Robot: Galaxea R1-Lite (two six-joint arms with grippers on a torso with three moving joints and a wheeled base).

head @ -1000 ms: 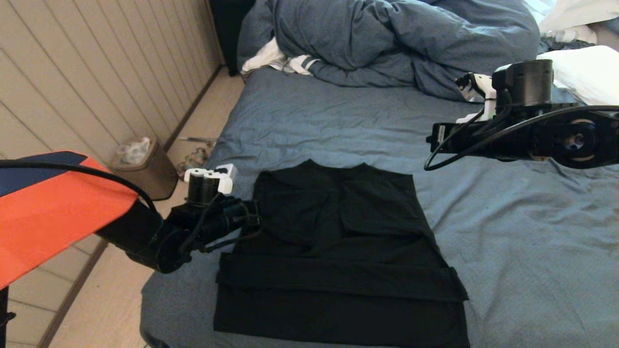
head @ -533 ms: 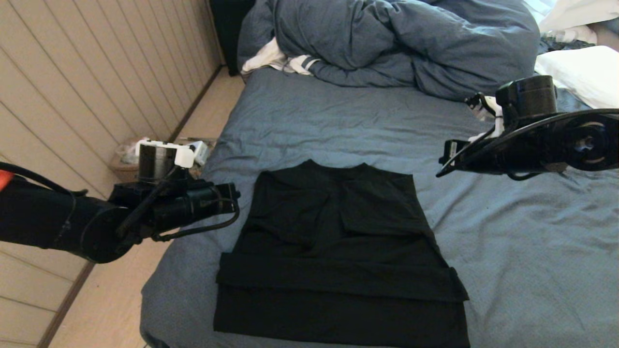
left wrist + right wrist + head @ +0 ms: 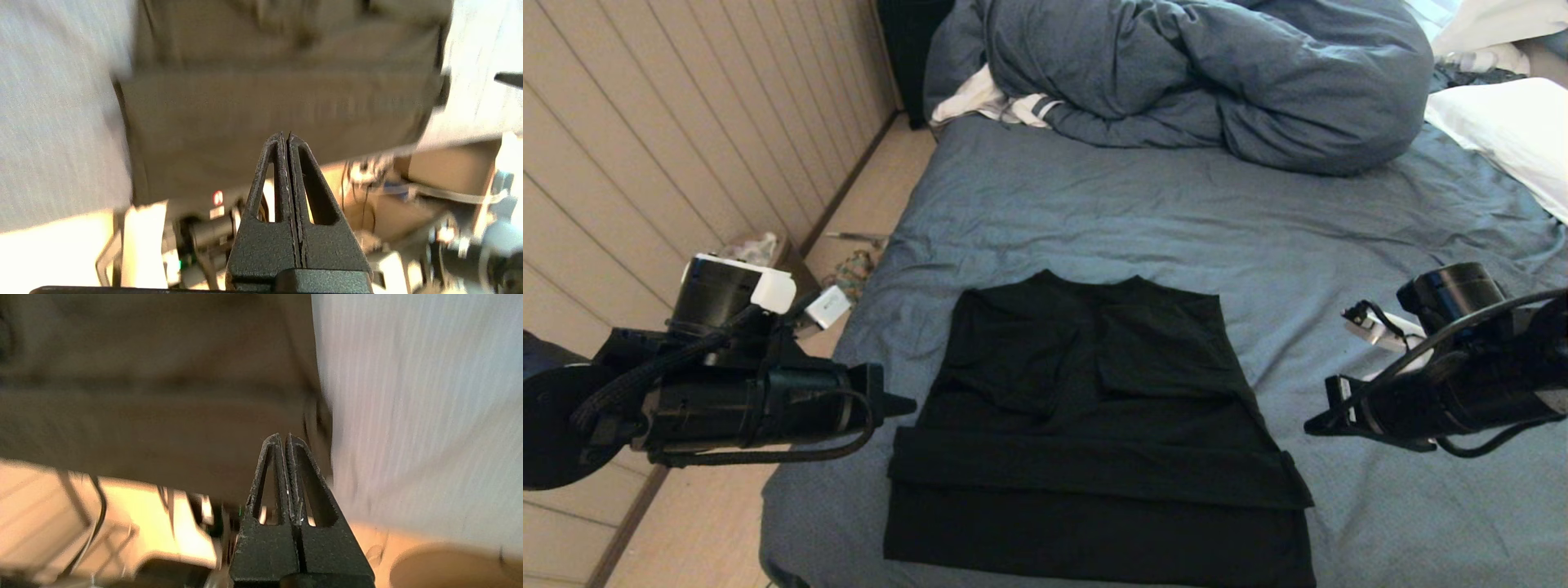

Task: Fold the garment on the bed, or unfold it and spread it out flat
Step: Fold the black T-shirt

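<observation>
The black T-shirt [image 3: 1094, 416] lies folded into a flat rectangle on the blue-grey bed sheet [image 3: 1111, 212], near the bed's front edge; no white text shows. My left gripper [image 3: 907, 404] hovers just off the shirt's left edge, shut and empty, tip pointing at the fabric. My right gripper [image 3: 1313, 426] hangs off the shirt's lower right corner, also shut and empty. In the left wrist view the shirt [image 3: 278, 94] fills the area beyond the shut gripper [image 3: 285, 135]. In the right wrist view the shirt [image 3: 155, 384] and sheet [image 3: 421, 396] lie beyond the shut gripper [image 3: 282, 437].
A bunched blue-grey duvet [image 3: 1192, 73] lies across the far end of the bed, with a white-and-striped cloth [image 3: 988, 102] at its left. A white pillow [image 3: 1511, 131] is at the far right. A bin [image 3: 756, 249] stands on the floor left of the bed.
Both arms have drawn back toward the bed's front edge. The left gripper rose but is still beside the shirt's left side; the right arm dropped from mid-bed to beside the lower right corner. The shirt has not moved.
</observation>
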